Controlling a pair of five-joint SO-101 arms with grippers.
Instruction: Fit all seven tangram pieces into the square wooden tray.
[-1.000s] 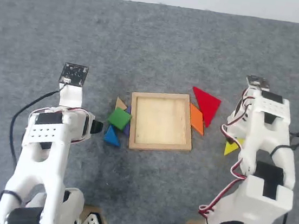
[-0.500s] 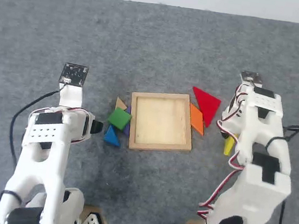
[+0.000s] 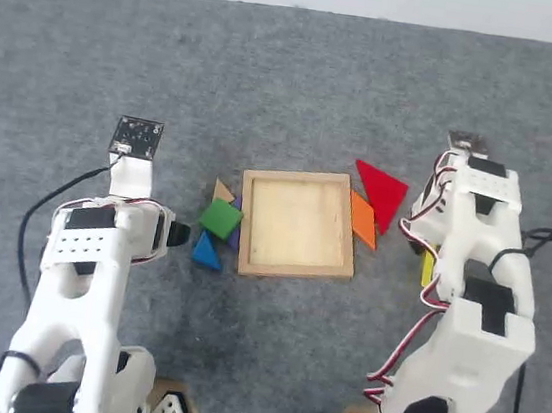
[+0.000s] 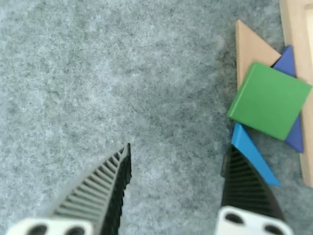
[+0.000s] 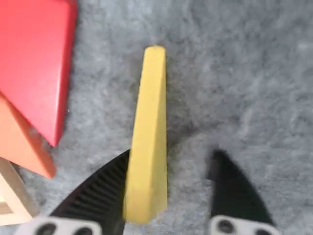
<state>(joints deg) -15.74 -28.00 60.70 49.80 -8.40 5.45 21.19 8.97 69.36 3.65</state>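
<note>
The square wooden tray (image 3: 294,268) lies empty mid-table. Left of it cluster a green square (image 3: 220,218), a blue triangle (image 3: 206,250), a tan triangle (image 3: 223,191) and a dark blue piece (image 3: 234,234). A red triangle (image 3: 381,191) and an orange piece (image 3: 362,219) lie at its right side. My left gripper (image 4: 177,154) is open over bare carpet, one finger beside the blue triangle (image 4: 252,154) and green square (image 4: 269,100). The yellow triangle (image 5: 146,132) stands tipped on edge against one finger of my open right gripper (image 5: 171,156), with a gap to the other finger. From above it is a thin strip (image 3: 427,268).
Grey carpet covers the whole table. The right arm (image 3: 468,240) hangs over the space right of the tray. The red triangle (image 5: 36,58) and orange piece (image 5: 22,142) lie close beside the yellow one. Open carpet stretches behind and in front of the tray.
The right arm shifted slightly toward the tray and the yellow triangle went from lying flat to standing on edge. The left arm stayed still.
</note>
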